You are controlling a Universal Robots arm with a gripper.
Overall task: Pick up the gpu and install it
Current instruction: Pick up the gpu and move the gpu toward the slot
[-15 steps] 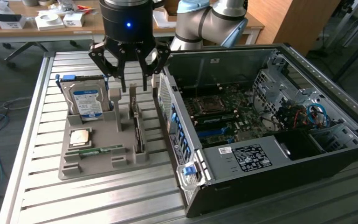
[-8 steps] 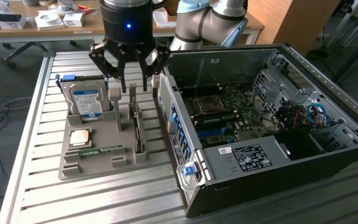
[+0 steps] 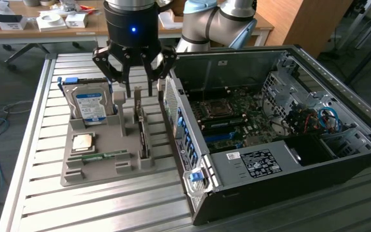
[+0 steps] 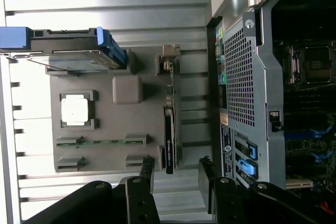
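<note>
Black two-finger claw spread wide and empty above the gpu.

Your thin, dark gpu card stands on edge in a slot of the grey moulded plastic tray, so its long top edge is offered up for a pinch from above; nothing grips it yet. In the wrist view the fingers sit either side of the card's line, which I judge is why you hold them this far apart. Sharing the tray are a boxy silver hard drive with a blue-white label, a square processor chip and a narrow green memory stick. The open black computer case lies just beside the tray, motherboard exposed to receive the card.
</note>
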